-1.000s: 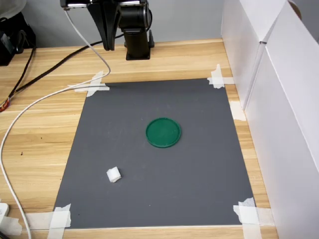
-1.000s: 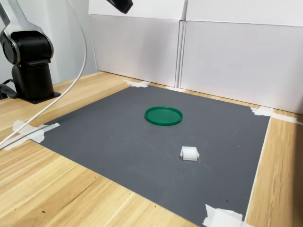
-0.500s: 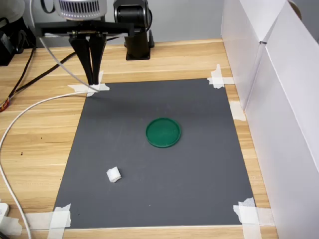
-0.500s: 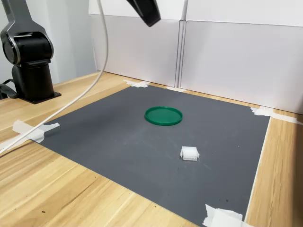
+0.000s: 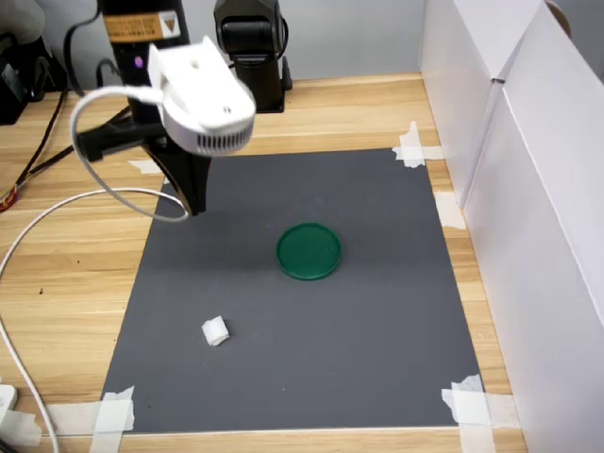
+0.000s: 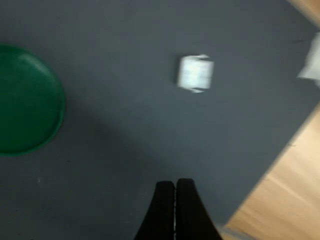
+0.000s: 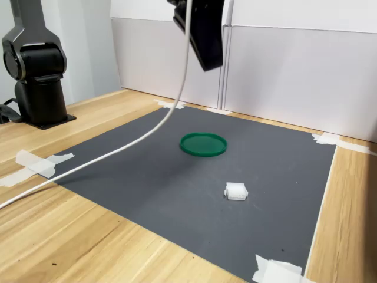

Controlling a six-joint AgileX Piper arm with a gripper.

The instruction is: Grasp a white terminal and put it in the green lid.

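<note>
The white terminal [image 5: 215, 331] [image 7: 236, 191] [image 6: 195, 73] lies on the dark grey mat [image 5: 377, 330], in the first exterior view toward the mat's lower left. The green lid [image 5: 309, 251] [image 7: 203, 144] [image 6: 25, 100] sits flat near the mat's middle with nothing in it. My gripper [image 5: 194, 204] [image 7: 211, 63] [image 6: 175, 192] hangs high above the mat, well apart from both. Its black fingers are pressed together with nothing between them in the wrist view.
The mat is held to a wooden table [image 5: 85, 274] by white tape strips [image 5: 113, 411] at its corners. White box walls [image 5: 528, 189] stand along the first exterior view's right. The arm base [image 7: 38, 76] and a white cable [image 7: 106, 156] lie on the table.
The arm has swung out from above the mat's back corner toward its middle, lower and nearer the lid. The terminal and lid have not moved.
</note>
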